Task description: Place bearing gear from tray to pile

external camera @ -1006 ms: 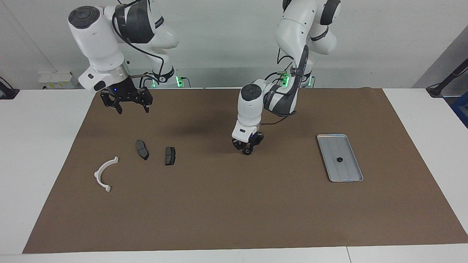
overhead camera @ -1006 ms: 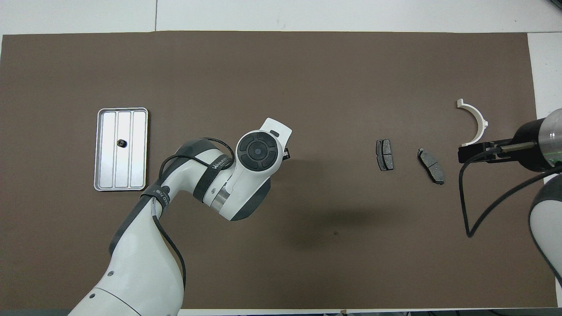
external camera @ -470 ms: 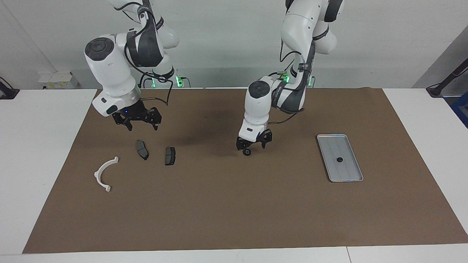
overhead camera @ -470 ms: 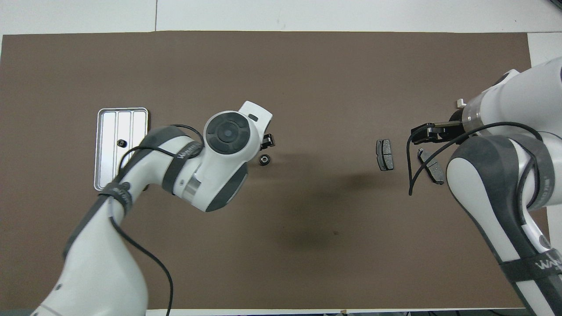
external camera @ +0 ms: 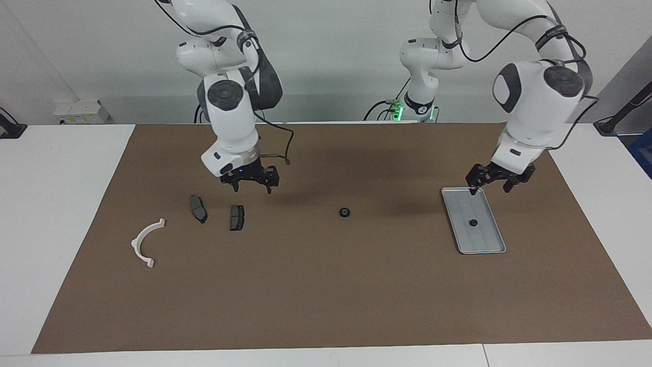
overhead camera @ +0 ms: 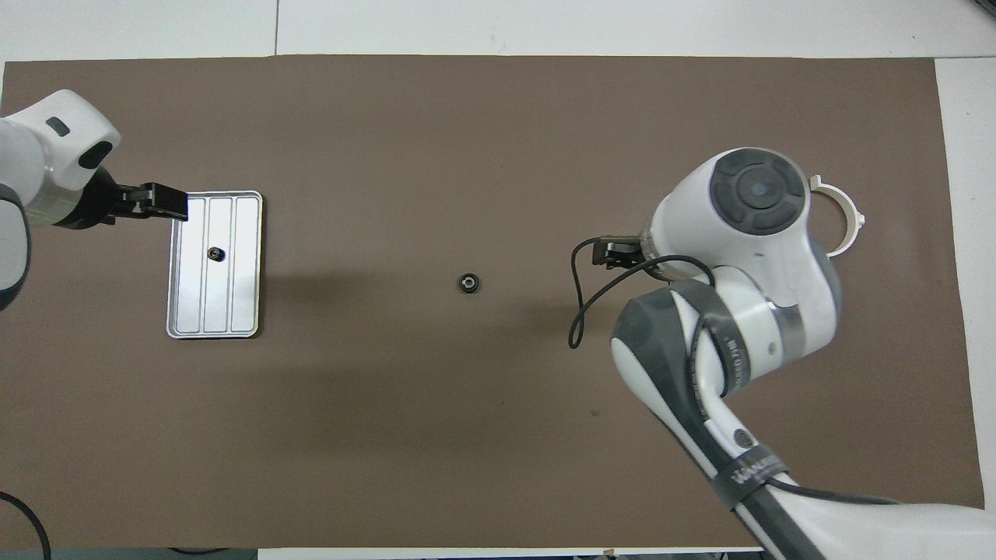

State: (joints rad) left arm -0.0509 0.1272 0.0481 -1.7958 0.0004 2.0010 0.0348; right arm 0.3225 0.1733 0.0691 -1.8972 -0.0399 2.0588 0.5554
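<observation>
Facing view, largest to smallest. Brown mat (external camera: 326,285): it covers the table and carries everything. Tray (external camera: 483,244): it lies toward the left arm's end, with one small dark part (external camera: 473,223) on its ribbed floor. Left gripper (external camera: 493,179): it hangs over the tray's end farthest from the robots, fingers spread and holding nothing. Right gripper (external camera: 252,182): it hangs over the mat just beside the pile, fingers apart and empty. Pile: a white half-ring bracket (external camera: 146,242) and two dark brake pads (external camera: 198,208) (external camera: 237,217), toward the right arm's end. Bearing gear (external camera: 345,212): it rests alone on the mat, between pile and tray and well apart from both.

You appear to be mid-transfer, the gear parked at a hand-over spot. To finish cleanly, bring the right gripper over the gear, centre the fingers on its round body, and descend straight; a small wheel may roll or skid if one finger touches first. Set it down beside the pads, not on them.
</observation>
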